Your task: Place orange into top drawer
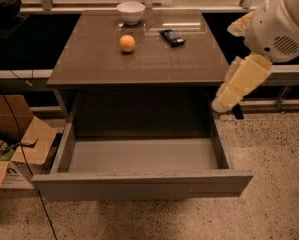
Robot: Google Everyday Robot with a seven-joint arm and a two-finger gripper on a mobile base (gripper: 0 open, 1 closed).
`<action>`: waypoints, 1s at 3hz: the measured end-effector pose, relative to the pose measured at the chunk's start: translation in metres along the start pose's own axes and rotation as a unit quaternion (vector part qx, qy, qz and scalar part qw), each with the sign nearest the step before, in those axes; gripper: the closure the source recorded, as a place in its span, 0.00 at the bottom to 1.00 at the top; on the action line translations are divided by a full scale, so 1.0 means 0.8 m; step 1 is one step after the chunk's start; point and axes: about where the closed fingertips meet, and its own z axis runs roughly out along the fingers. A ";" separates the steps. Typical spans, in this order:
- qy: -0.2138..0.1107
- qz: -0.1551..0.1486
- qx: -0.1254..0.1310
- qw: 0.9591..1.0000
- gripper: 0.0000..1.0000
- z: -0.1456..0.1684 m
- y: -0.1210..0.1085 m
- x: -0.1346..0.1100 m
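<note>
The orange (127, 43) sits on the brown cabinet top (139, 64), toward the back and left of centre. The top drawer (139, 184) is pulled fully open below the top; its grey inside holds nothing. My arm comes in from the upper right, with a white joint and a cream link slanting down beside the cabinet's right edge. The gripper (223, 104) is well above the height of the cabinet top, just beside its right edge, well apart from the orange and holding nothing I can see.
A white bowl (130, 11) stands behind the orange. A dark snack packet (171, 37) lies to the orange's right. An open cardboard box (19, 134) and a black cable sit on the floor at the left. Speckled floor surrounds the drawer.
</note>
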 end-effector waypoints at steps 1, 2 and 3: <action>-0.062 0.001 0.004 0.998 0.00 0.021 -0.017 -0.052; -0.099 -0.014 -0.017 0.995 0.00 0.085 -0.049 -0.131; -0.102 -0.011 -0.017 0.995 0.00 0.090 -0.050 -0.134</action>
